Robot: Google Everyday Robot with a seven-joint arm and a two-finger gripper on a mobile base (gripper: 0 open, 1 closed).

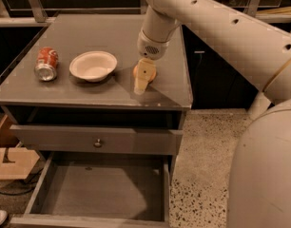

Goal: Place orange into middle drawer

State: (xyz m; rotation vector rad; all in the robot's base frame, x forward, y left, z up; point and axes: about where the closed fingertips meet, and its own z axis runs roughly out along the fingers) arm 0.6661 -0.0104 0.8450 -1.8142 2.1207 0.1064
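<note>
The orange [151, 73] sits on the grey cabinet top [88, 37], right of the middle, and only its edges show behind my gripper. My gripper [141, 82] has come down from above and stands right at the orange, its cream tip reaching the cabinet top in front of the fruit. The middle drawer [102, 189] is pulled out at the bottom of the cabinet, wide and shallow, its flat grey floor bare.
A white bowl [93, 65] stands left of the orange and a red soda can [45, 63] lies on its side further left. A drawer with a round metal knob [98, 142] is above the open one. Speckled floor [202, 165] lies to the right, a cardboard box [12, 160] to the left.
</note>
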